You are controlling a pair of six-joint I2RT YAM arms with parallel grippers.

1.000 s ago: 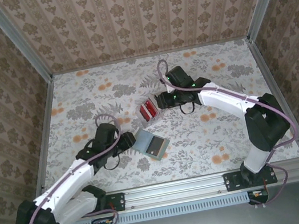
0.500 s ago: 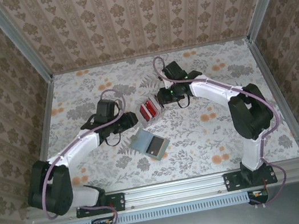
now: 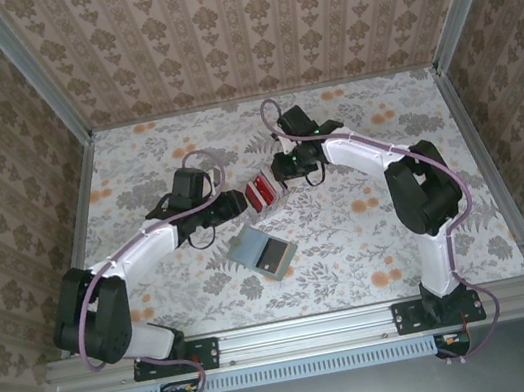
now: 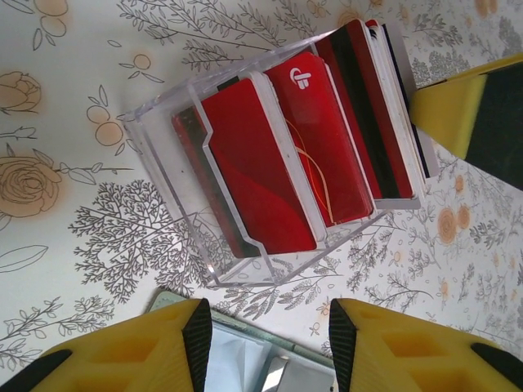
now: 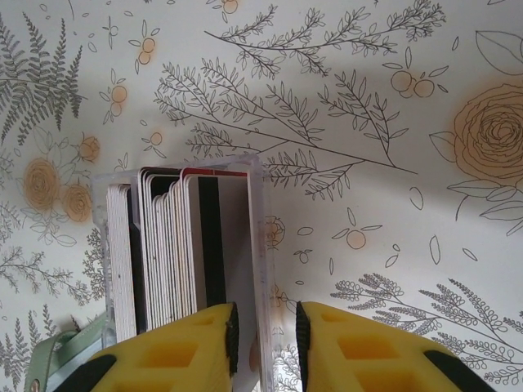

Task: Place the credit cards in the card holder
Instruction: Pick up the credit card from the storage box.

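The credit cards (image 3: 262,194) are glossy red and stand fanned in a clear acrylic rack (image 4: 163,139) in mid-table. In the left wrist view the red cards (image 4: 278,155) lie just beyond my open left gripper (image 4: 270,351), which touches nothing. The card holder (image 3: 264,250), a sage-green wallet, lies open nearer the arms, its pale inside (image 4: 237,367) showing between the left fingers. My right gripper (image 5: 264,343) is narrowly open astride the rack's end wall (image 5: 255,237). Neither pad yet touches the cards' (image 5: 176,245) white backs.
The table (image 3: 381,236) has a floral cloth and is walled on three sides with patterned panels. A yellow finger of the right gripper (image 4: 458,106) shows beside the rack's far end. The wallet's green corner (image 5: 61,351) sits near the rack.
My left gripper swung from beside the wallet up to the left side of the card rack. My right gripper edged closer onto the rack's right end.
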